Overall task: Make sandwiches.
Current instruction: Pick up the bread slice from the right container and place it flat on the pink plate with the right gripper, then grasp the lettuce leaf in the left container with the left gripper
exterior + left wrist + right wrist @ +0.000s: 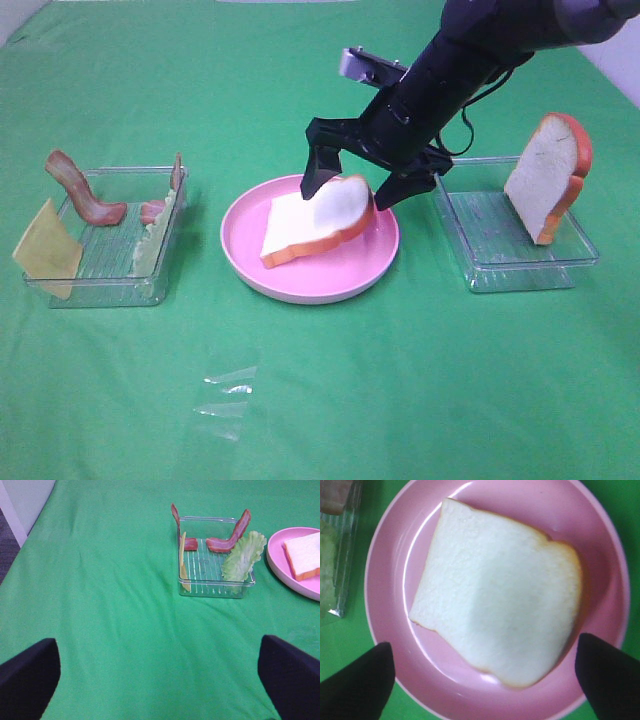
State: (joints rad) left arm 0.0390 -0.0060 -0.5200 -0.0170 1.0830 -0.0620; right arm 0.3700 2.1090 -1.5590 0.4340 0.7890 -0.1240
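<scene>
Looking down on the green tabletop (320,400), I see my right hand (352,188) hanging over the pink plate (300,285) at the centre. Its fingers are spread wide either side of the rounded end of a bread slice (310,225), gripping nothing. My left hand (160,680) is released too, over bare cloth, with nothing between its fingers.

The left tray (100,290) holds the fillings. The right tray (520,270) holds the second bread slice (545,175), propped upright at its far wall.

The slice on the plate seems raised at its rounded end, so it sits tilted rather than flat. In the left tray the lettuce (150,240) leans on the wall nearest the plate, the cheese (45,250) leans at the outer wall, and bacon (75,185) curls up at the back.

My worry is the tilt. I judge fillings laid on a sloping slice could slide off. A careless lift of the right hand could also catch the crust and drag the bread off the plate.
</scene>
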